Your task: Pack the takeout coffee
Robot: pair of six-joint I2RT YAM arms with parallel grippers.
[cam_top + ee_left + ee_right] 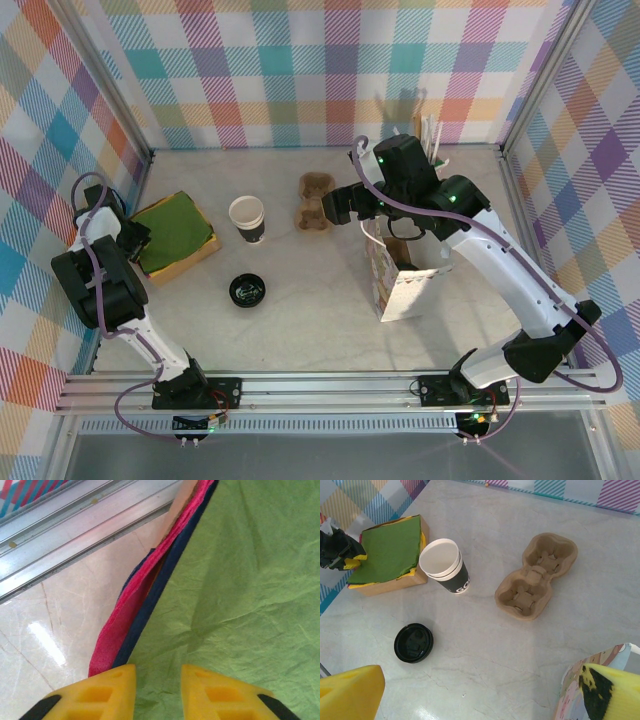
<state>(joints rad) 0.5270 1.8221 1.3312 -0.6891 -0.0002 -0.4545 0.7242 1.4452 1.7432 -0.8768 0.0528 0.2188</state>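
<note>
Right gripper stands wide open and holds nothing, one yellow finger just beside the mouth of the white paper bag, my landmark. Left gripper hangs far left of the bag, its jaws fairly near each other. Bare green paper shows in the gap, so I judge it clamps nothing. The takeout coffee cup stands upright and lidless well left of the bag. The black lid lies flat on the table, also left of the bag, nearer the arm bases than the cup and apart from it. The risks are my own judgement. The bag stands unsupported, so a brush from the open finger at its rim could tip it or fold its mouth shut. A lidless paper cup has soft walls: a hard squeeze would dent it, and a push high on its side would topple it. Bagged as it stands, it would go in uncovered. If the left jaws close on the green napkins, they might pinch several sheets or drag the box. Counted:
- one bag
- one cup, though a doubled rim hints at two nested
- one loose lid
- one cardboard carrier with two wells, beyond and left of the bag
- one box of napkins
- a few white sticks beyond the bag, too small to count
</note>
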